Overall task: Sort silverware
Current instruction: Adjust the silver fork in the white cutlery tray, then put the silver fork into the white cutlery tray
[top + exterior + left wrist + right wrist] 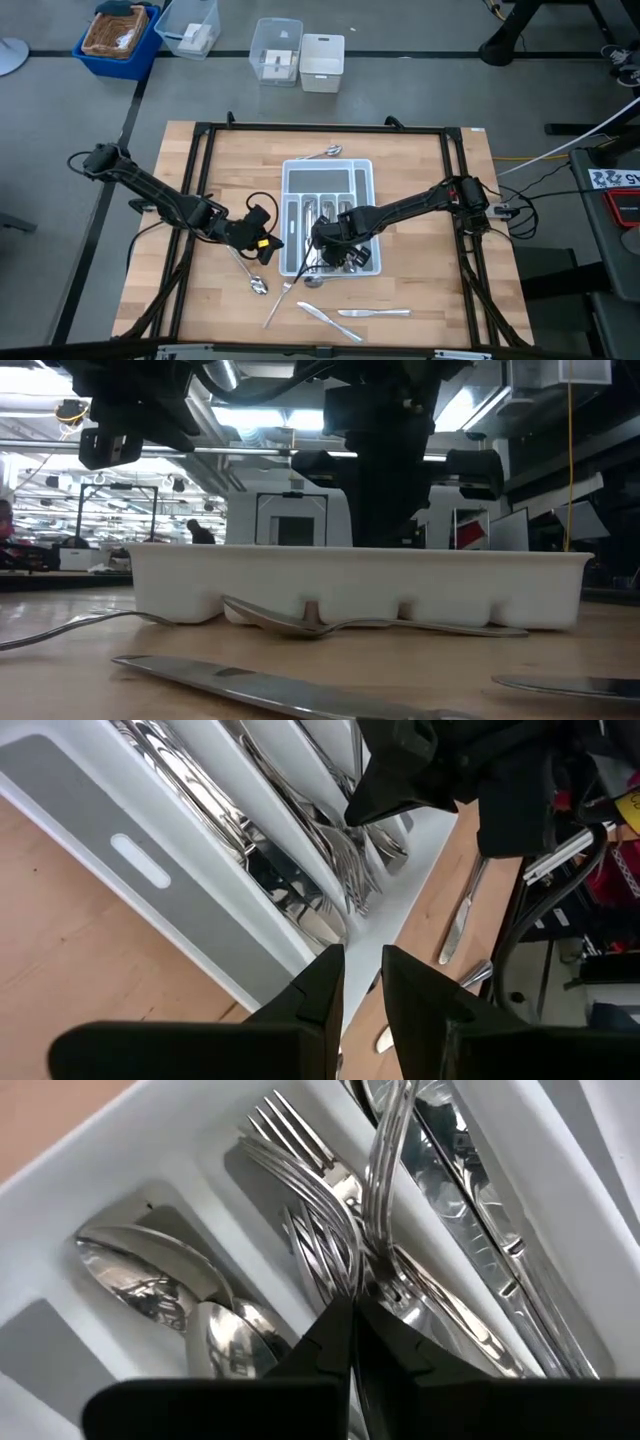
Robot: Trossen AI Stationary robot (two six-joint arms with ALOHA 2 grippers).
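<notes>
The white tray (362, 178) lies mid-table and holds sorted silverware: forks (300, 1210), spoons (140, 1270) and knives (480, 1190) in separate slots. My right gripper (352, 1318) reaches down into the fork slot near the tray's near end (324, 240), shut on a slim piece of silverware (383, 1170). My left gripper (363, 982) hovers just left of the tray (272, 238), its fingers a narrow gap apart with nothing between them. Loose pieces lie flat on the table: three spoons (256, 280), a fork (281, 303), two knives (330, 315) (376, 313). My right gripper pinches a slim shiny piece by a narrow part (372, 1275) between its two fingers, coming steeply from above. The stem runs away from the fingertips along the fork slot. The fingers themselves hide the exact spot, and I cannot tell whether the piece rests on the forks below.
One spoon (326, 153) lies beyond the tray's far end and another (313, 281) by its near wall (300, 622). Clear bins (277, 50) and a blue crate (118, 38) stand on the floor behind the table. A black frame (205, 160) rims the tabletop.
</notes>
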